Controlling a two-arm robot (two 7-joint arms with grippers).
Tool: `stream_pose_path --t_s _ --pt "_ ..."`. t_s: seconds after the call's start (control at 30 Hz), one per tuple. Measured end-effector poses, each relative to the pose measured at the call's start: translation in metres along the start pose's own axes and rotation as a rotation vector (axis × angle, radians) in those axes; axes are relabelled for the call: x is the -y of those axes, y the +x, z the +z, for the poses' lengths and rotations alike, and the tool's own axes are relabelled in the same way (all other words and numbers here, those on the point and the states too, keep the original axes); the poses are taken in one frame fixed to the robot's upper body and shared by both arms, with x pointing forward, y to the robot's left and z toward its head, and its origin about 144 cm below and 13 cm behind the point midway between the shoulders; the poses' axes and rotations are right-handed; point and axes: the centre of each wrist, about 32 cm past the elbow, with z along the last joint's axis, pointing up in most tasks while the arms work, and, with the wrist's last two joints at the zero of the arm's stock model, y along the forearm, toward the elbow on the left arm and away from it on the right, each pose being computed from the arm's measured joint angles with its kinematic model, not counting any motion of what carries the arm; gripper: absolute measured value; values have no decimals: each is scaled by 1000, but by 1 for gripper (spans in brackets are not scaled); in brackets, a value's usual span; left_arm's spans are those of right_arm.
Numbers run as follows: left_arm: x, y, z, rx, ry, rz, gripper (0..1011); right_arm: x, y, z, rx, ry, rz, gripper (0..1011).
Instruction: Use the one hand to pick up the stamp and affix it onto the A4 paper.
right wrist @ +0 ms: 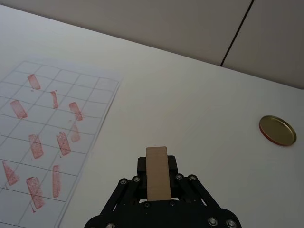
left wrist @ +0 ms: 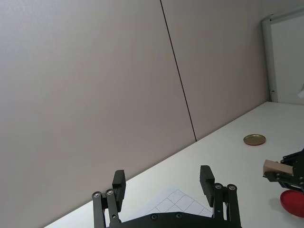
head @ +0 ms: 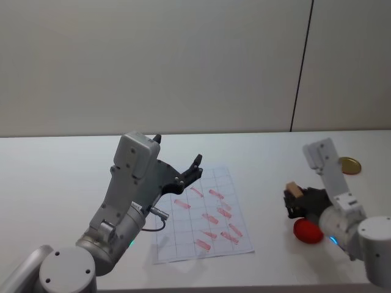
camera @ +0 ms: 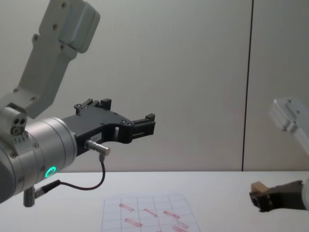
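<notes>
1. Currently, the right hand (head: 297,201), a black two-fingered gripper, is closed on the small tan wooden stamp (right wrist: 157,173), raised above the white desk (head: 269,159).
2. Next move, judged: carry it right, away from the grid-printed white A4 paper (head: 201,213), and release it.
3. Left hand (left wrist: 164,183) hangs spread and empty above the paper.

No readable text, labels or numbers — paper marks are illegible smudges
</notes>
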Motion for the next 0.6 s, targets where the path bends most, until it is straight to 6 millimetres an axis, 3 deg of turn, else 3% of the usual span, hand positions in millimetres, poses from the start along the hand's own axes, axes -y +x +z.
stream_pose_path --t_s 0.6 --pt "0 0 0 0 0 0 993 -1 21 -28 -43 -85 -13 218"
